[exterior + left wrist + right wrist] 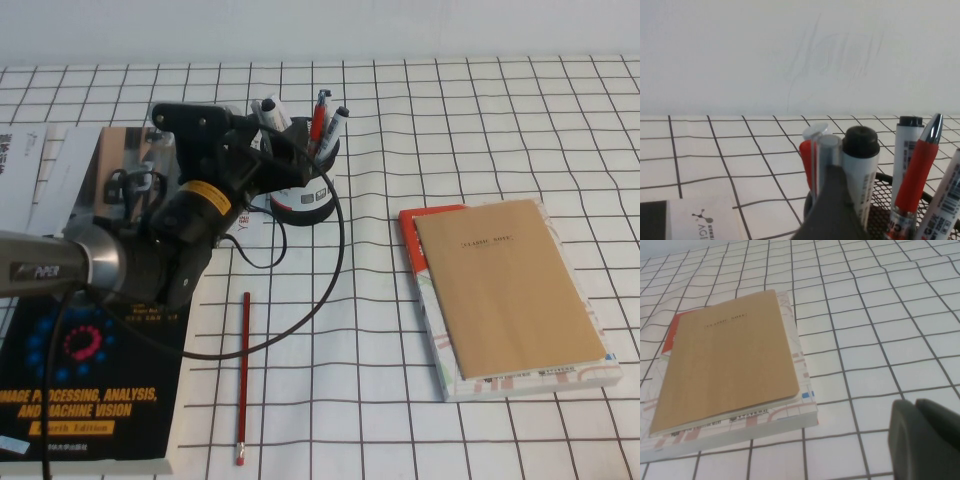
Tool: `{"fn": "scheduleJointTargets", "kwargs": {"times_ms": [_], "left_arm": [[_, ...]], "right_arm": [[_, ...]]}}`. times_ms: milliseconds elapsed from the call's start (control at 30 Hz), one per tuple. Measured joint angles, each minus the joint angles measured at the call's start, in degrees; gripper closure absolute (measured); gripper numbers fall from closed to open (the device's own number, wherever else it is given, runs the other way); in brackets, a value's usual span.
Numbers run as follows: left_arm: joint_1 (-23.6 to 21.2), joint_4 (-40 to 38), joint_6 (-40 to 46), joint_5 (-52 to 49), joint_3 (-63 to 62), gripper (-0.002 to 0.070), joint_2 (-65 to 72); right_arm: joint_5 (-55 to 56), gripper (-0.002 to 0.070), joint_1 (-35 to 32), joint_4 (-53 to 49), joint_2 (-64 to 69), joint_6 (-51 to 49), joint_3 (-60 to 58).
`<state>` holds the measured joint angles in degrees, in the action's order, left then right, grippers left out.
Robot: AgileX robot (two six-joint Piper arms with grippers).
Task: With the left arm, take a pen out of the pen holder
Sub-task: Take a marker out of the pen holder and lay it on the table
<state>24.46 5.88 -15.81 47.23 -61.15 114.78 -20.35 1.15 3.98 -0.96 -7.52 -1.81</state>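
Observation:
The black mesh pen holder stands at the back of the table, left of centre, with several pens in it. Among them are a red pen and white markers with black caps. My left gripper is open at the holder's rim, among the pen tops. In the left wrist view one dark finger lies against a black-capped white marker, and the red pen stands apart over the mesh holder. My right gripper is shut and empty above the checked cloth.
A red pencil lies on the cloth in front of the left arm. A large textbook is at the left. A tan notebook on stacked books lies at the right, also seen in the right wrist view.

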Motion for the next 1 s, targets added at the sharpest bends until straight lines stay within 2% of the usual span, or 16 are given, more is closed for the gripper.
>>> {"fn": "scheduleJointTargets", "kwargs": {"times_ms": [533,633,867,1000], "left_arm": [[0.00,-0.49,2.06,0.29,-4.08,0.0200,2.55],[0.00,-0.49,2.06,0.17,-4.46,0.0248,3.06],[0.00,-0.49,2.06,0.05,-4.51,0.0431,3.14],[0.00,-0.49,2.06,0.05,-4.60,0.0475,3.28]], "right_arm": [[0.00,0.0693,0.00,0.00,0.00,0.00,0.00],[0.00,0.0693,0.00,0.00,0.00,0.00,0.00],[0.00,0.0692,0.00,0.00,0.00,0.00,0.00],[0.00,0.0693,0.00,0.00,0.00,0.00,0.00]]}}
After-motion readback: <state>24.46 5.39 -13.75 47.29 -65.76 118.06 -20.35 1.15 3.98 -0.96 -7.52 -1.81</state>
